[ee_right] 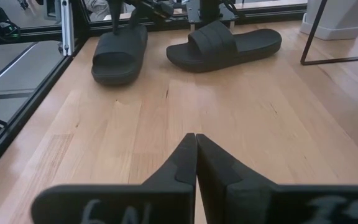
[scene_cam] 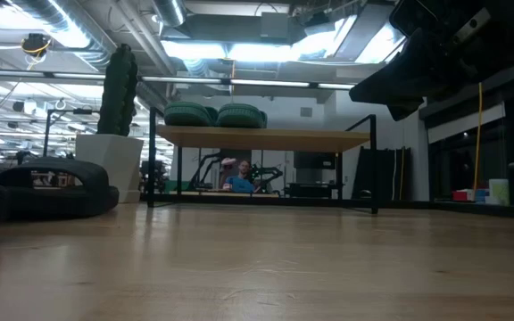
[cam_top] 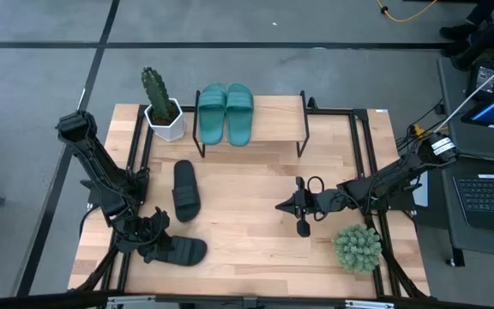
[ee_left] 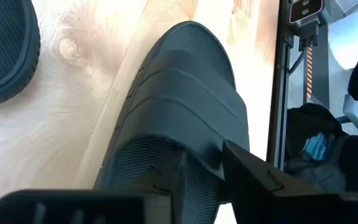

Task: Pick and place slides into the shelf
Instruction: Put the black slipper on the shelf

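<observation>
Two teal slides (cam_top: 212, 113) (cam_top: 239, 113) lie side by side on top of the shelf (cam_top: 273, 120), and also show in the low view (scene_cam: 190, 114) (scene_cam: 241, 115). One black slide (cam_top: 185, 190) rests sole-down on the table in front of the shelf. A second black slide (cam_top: 187, 251) lies near the table's near left corner, with my left gripper (cam_top: 153, 242) closing on its strap. My right gripper (cam_top: 280, 206) hovers right of centre, shut and pointing toward the table's left. My left gripper (ee_left: 207, 177) is closing on the near black slide at the edge of its strap (ee_left: 191, 106). One finger (ee_left: 169, 180) sits inside the strap and the other finger (ee_left: 250, 177) outside it. The slide lies flat on the table (ee_right: 120, 53).
A cactus in a white pot (cam_top: 163, 112) stands left of the shelf. A bushy green plant (cam_top: 357, 247) sits by the near right corner. Black frame rails (cam_top: 363, 146) run along the table's sides. Bare wood (cam_top: 247, 249) lies between the arms. A person (scene_cam: 239, 183) shows far behind.
</observation>
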You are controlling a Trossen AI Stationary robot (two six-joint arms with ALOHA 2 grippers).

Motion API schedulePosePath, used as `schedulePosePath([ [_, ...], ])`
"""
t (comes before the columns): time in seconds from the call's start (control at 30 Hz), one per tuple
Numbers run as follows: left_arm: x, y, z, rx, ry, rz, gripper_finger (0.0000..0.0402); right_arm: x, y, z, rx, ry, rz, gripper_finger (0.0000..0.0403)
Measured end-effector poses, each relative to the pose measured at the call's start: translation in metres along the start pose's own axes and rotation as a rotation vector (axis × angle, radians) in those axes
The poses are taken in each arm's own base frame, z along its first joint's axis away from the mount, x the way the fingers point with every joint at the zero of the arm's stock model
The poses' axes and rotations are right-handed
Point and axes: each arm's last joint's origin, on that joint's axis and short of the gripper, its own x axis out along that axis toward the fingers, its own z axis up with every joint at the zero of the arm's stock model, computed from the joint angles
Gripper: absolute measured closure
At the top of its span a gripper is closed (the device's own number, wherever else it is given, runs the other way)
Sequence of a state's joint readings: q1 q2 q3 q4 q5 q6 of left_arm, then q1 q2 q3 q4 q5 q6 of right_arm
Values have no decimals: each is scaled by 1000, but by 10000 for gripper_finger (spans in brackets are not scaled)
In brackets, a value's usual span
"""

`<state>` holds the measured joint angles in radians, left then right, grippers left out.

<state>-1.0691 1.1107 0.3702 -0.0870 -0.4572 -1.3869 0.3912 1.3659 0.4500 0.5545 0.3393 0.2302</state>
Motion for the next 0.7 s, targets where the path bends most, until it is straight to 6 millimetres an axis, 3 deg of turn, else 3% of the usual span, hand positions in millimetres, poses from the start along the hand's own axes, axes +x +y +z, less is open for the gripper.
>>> schedulePosePath([
  [0.23, 0, -1, 0, -5, 18, -12, 390, 0, 0, 0, -3, 0, 1, 393],
  [0.7, 1, -12, 10, -84, -92, -106, 399, 0, 0, 0, -4, 4, 0, 393],
])
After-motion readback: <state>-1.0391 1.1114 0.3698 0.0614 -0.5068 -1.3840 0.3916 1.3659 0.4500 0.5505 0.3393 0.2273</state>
